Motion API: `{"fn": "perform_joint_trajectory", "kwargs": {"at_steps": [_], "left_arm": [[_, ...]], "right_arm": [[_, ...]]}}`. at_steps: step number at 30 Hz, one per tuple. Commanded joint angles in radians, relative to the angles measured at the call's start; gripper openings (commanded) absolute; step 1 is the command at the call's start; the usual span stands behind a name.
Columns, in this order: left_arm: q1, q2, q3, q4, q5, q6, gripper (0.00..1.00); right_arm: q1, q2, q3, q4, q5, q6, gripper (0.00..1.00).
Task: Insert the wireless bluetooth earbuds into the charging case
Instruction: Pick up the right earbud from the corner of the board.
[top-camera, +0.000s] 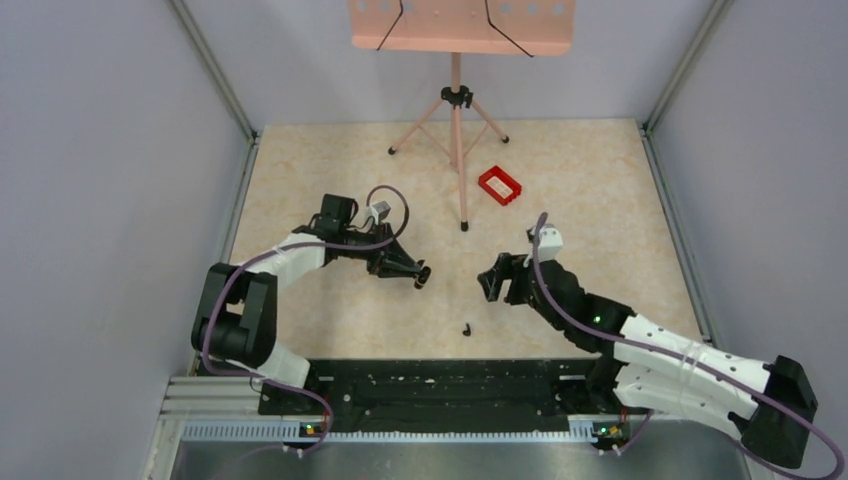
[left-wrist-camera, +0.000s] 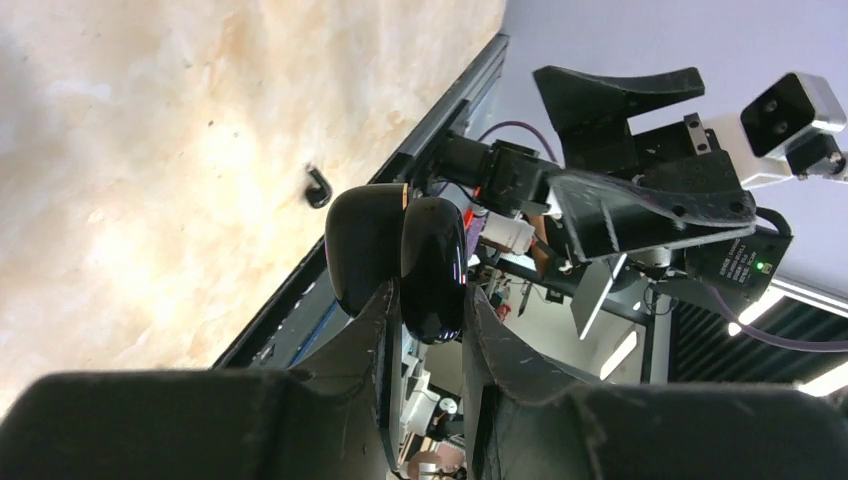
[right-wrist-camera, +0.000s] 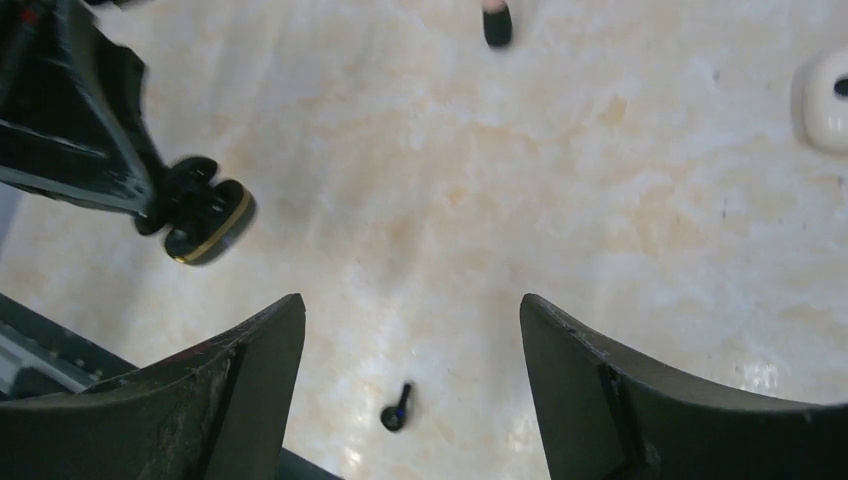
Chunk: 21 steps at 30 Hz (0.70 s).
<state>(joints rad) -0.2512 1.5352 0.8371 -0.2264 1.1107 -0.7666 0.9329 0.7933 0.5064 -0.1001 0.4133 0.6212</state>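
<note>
Left hand fills the bottom of its own wrist view: fingers pressed in on the charging case, pinching it clear of the desk. Case shows two glossy black lobes side by side, so the lid looks swung open, but the interior isn't visible. In the top view that hand sits left of centre, case at its tip, pointing right.

Centre: one earbud loose on the desk, low in the top view, near the base rail. Second earbud not visible anywhere. It could be in the case, can't tell.

Right hand: fingers spread wide, nothing between them, right of centre in the top view. Its wrist view has the earbud at bottom centre, roughly in line with the gap between the fingers but back toward the arm's own base. Stem runs bottom-left to top-right there, slightly off the frame's vertical.

My read: Right hand is nearer and free, so it's the picker. It needs to come back and down over the earbud. Its closing line already runs roughly across the stem. Tiny part, easy to flick away.

Red tray and pink stand in the upper centre aren't involved.
</note>
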Motion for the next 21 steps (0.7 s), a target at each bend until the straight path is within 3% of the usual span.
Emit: {"fn": "perform_joint_trajectory", "kwargs": {"at_steps": [1,3,9,14,21], "left_arm": [[-0.003,-0.053,-0.032,-0.052,-0.069,0.059,0.00],[-0.003,-0.062,-0.036,-0.044,-0.087,0.051,0.00],[-0.004,-0.067,-0.033,-0.055,-0.094,0.057,0.00],[-0.004,-0.066,-0.030,-0.053,-0.089,0.058,0.00],[-0.005,-0.067,-0.028,-0.050,-0.088,0.056,0.00]], "right_arm": [[0.021,0.114,0.063,-0.206,-0.094,0.090,0.74],[0.080,0.221,0.101,-0.264,-0.105,0.108,0.68],[0.287,0.436,0.146,-0.293,0.005,0.312,0.66],[0.334,0.514,0.155,-0.273,0.062,0.397,0.53],[0.349,0.626,0.204,-0.257,0.064,0.384,0.49]]}}
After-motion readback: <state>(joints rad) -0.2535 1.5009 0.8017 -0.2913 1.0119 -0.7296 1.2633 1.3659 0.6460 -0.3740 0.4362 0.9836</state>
